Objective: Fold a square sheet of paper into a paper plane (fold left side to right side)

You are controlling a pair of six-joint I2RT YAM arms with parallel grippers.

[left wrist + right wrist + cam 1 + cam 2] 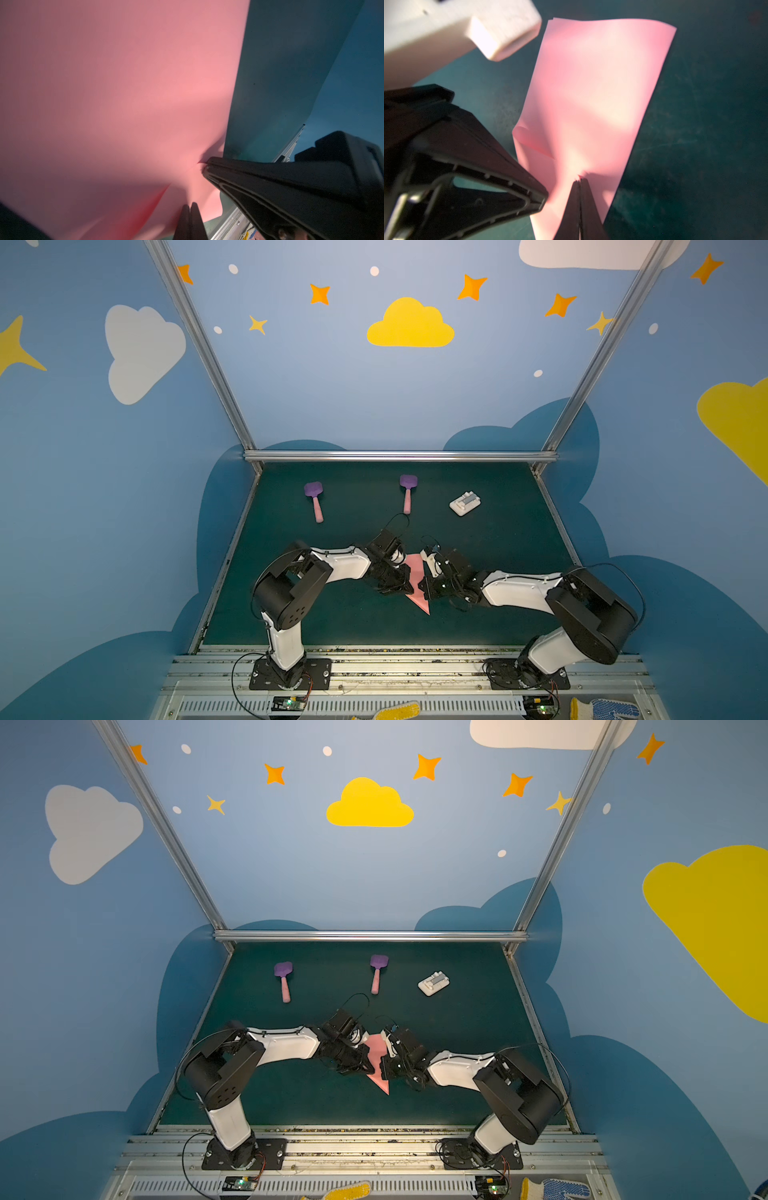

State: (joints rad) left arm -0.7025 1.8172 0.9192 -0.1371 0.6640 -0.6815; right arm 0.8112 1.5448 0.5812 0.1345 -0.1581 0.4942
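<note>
A: Where is the thin salmon-pink paper sheet [417,572]?
B: Near the front middle of the dark green worktop [498,614], folded narrow, with its pointed end nearest the front.
A: And the claws?
B: The left claw [190,205] is pinched tight on the sheet's edge. The right claw [579,179] is clamped on it too, close beside.

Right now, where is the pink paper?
In both top views the pink paper is at the middle of the green mat, toward the front edge, pinched between the left hand and the right hand.
</note>
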